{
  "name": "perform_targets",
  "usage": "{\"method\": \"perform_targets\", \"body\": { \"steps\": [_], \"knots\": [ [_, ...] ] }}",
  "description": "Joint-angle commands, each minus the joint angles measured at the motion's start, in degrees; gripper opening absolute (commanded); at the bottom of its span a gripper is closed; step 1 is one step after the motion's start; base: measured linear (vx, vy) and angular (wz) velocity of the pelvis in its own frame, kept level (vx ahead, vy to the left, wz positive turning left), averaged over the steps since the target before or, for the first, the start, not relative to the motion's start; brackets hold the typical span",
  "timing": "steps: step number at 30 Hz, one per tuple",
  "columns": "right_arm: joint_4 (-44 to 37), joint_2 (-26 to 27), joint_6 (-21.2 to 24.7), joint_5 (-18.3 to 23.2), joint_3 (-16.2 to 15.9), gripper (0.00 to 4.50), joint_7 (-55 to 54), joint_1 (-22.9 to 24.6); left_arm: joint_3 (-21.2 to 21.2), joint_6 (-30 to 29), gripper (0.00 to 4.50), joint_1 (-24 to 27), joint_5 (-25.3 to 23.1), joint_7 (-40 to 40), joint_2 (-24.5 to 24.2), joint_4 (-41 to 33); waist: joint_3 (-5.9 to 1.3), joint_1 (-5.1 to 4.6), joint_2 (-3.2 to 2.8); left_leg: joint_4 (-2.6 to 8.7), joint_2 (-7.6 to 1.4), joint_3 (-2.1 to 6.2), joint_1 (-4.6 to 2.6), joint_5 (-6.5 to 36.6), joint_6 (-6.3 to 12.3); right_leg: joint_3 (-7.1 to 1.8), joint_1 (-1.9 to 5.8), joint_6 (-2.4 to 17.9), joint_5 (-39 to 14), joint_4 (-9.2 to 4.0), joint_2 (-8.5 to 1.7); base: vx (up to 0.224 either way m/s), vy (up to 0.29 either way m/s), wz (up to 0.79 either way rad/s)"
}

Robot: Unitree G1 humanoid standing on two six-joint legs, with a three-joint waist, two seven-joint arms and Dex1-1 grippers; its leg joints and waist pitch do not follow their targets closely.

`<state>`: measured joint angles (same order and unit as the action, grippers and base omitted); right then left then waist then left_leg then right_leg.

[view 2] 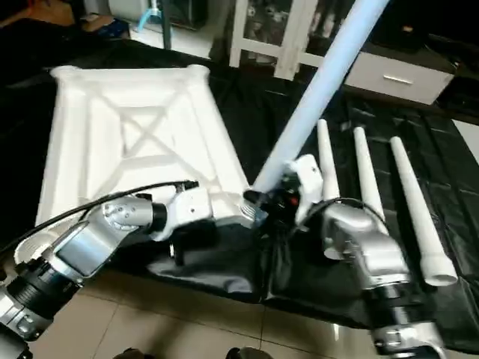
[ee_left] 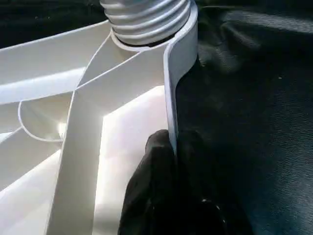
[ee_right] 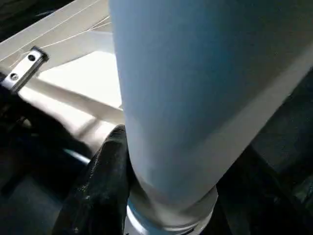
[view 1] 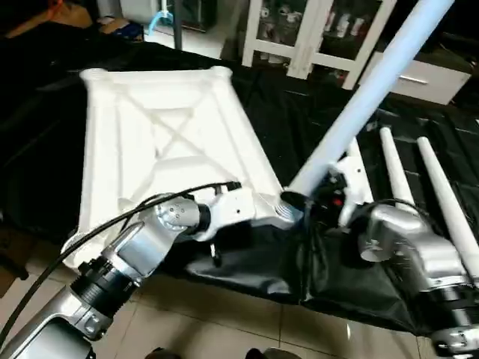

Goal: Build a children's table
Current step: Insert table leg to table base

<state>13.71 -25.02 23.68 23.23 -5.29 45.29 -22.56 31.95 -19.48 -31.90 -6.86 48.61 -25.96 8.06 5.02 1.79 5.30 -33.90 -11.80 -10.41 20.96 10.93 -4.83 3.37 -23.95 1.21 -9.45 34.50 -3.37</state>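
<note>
The left gripper (ee_left: 171, 161) jaws pinch the rim of the upturned table top (view 1: 165, 142), while the right gripper (view 1: 318, 196) jaws clamp the tilted leg (view 1: 359, 105) at the corner socket (view 1: 286, 212) between them.

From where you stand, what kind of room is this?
Likely an indoor room used as a workspace: a white glass-door cabinet behind, a tiled floor, and a black sheet under the table parts.

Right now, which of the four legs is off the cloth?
The leg the right gripper holds, slanting up from the top's near corner socket. The other three legs lie flat on the cloth.
</note>
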Motion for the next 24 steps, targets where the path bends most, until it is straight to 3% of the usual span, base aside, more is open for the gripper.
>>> {"method": "perform_targets", "body": {
  "steps": [1, 6, 7, 9, 13, 24],
  "knots": [
    [1.4, -2.5, 1.1, -0.3, 0.5, 2.01, 1.7, -0.1, 0.4, 2.1, 0.0, 0.5, -1.1, 0.2, -0.6, -0.4, -3.68, -0.23, 0.11, 3.6, -1.79, -0.02, -0.75, 6.0, 3.27, -3.04, 3.03, 12.1, -9.6, -3.27, -4.04, 0.0, 0.0, 0.0],
    [4.1, -3.5, 0.9, -1.8, -0.9, 2.01, 4.5, -1.2, -0.2, 4.5, 0.0, 0.8, -1.4, 1.0, -0.9, 0.4, -3.74, -0.19, 0.04, 3.49, -1.78, -0.09, -0.68, 4.8, 3.67, -2.96, 2.91, 11.9, -9.2, -3.16, -3.92, 0.0, 0.0, 0.0],
    [4.6, -3.7, 0.7, -2.0, -1.1, 2.01, 5.2, -1.3, -0.1, 4.6, 0.0, 0.8, -1.5, 1.1, -1.0, 0.5, -3.79, -0.29, 0.55, 3.46, -1.76, -0.18, -0.62, 4.9, 3.77, -2.96, 2.96, 11.8, -9.6, -3.26, -3.94, 0.0, 0.0, 0.0],
    [5.5, -3.8, 0.2, -2.7, -1.4, 2.01, 6.2, -1.9, -0.1, 4.9, 0.0, 0.9, -1.5, 1.2, -1.0, 0.6, -3.75, -0.21, 0.31, 3.44, -1.79, -0.14, -0.64, 5.0, 3.75, -2.97, 2.87, 11.6, -10.5, -3.24, -4.04, 0.0, 0.0, 0.0],
    [6.1, -3.8, 0.1, -3.6, -2.5, 2.01, 6.8, -3.1, -0.2, 4.7, 0.0, 1.4, -0.9, 2.0, -1.1, 0.2, -3.77, -0.23, 0.46, 3.43, -1.75, -0.13, -0.62, 4.9, 3.67, -2.94, 2.85, 11.2, -11.5, -3.32, -4.03, 0.0, 0.0, 0.0],
    [7.8, -6.1, -1.3, -9.8, -9.7, 2.0, 11.9, -4.2, -0.4, 4.8, 0.0, 2.2, -0.1, 3.8, -1.3, -0.5, -3.81, -0.27, 0.18, 3.42, -1.78, -0.06, -0.7, 6.7, 2.92, -3.0, 2.71, 10.7, -13.4, -3.51, -4.01, 0.0, 0.0, 0.0]
  ]
}}
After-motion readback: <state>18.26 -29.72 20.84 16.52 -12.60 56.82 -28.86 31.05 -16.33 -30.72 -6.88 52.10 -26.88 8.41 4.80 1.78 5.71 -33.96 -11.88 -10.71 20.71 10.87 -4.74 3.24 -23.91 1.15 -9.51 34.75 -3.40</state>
